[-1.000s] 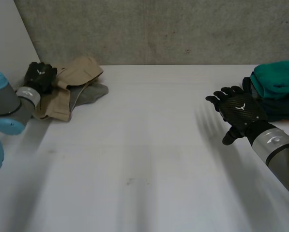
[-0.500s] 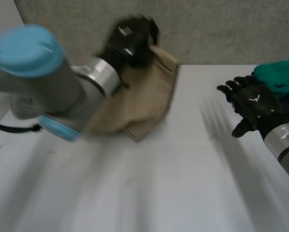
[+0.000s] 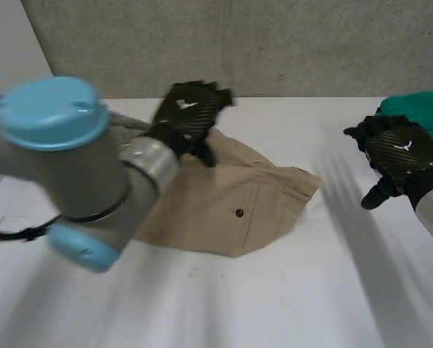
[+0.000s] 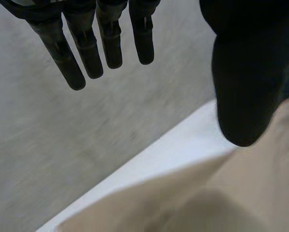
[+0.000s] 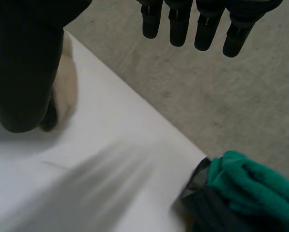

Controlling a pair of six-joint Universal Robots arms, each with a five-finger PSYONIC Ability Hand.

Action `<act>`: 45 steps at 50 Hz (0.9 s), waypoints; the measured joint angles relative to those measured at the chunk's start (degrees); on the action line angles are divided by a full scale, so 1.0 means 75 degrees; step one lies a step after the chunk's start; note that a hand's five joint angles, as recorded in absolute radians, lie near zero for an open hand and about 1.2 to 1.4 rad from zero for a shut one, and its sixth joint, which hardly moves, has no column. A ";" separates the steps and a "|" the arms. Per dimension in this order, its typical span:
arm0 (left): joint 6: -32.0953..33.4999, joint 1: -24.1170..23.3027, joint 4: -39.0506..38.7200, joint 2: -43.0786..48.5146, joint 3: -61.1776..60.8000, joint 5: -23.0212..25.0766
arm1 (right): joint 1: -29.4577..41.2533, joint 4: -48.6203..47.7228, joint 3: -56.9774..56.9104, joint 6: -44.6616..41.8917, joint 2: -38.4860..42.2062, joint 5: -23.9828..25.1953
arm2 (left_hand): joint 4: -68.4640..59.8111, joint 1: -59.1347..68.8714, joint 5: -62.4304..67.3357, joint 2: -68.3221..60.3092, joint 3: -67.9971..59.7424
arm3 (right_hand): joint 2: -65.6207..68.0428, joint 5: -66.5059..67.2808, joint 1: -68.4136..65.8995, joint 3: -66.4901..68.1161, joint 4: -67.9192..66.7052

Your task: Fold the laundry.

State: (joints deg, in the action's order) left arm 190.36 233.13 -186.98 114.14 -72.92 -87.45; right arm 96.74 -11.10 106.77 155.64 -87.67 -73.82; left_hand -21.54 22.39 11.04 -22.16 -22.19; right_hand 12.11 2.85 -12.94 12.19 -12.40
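Tan garment [image 3: 238, 206] lies rumpled mid-tabletop [image 3: 274, 304]. Left hand [image 3: 189, 110] hovers at its far edge, fingers [image 4: 86, 53] straight and apart, gripping nothing. Right hand [image 3: 403, 154] hangs by the green folded stack [image 3: 419, 109], fingers relaxed. Best now: pinch corners, spread it flat before folding.

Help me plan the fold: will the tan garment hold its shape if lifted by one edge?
Probably floppy: the tan garment lies flat with soft creases, so it would likely sag from one grip. It looks thin, so likely light. Pushed on the white table, it may bunch rather than slide.
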 measured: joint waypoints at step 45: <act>0.3322 0.3703 -0.0816 0.1112 -0.2477 0.2010 | 0.3414 0.1154 -0.4787 0.0184 0.5585 -0.0955 | -0.3925 0.3980 0.3942 -0.3846 -0.3824 | 0.1984 0.1845 -0.1815 0.1931 -0.1906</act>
State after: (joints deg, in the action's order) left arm 215.28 260.90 -193.10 122.48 -91.50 -72.37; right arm 122.35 -2.44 70.87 157.02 -45.78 -80.99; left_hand -50.98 52.24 40.60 -51.01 -50.87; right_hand 26.99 16.69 -26.56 26.67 -26.69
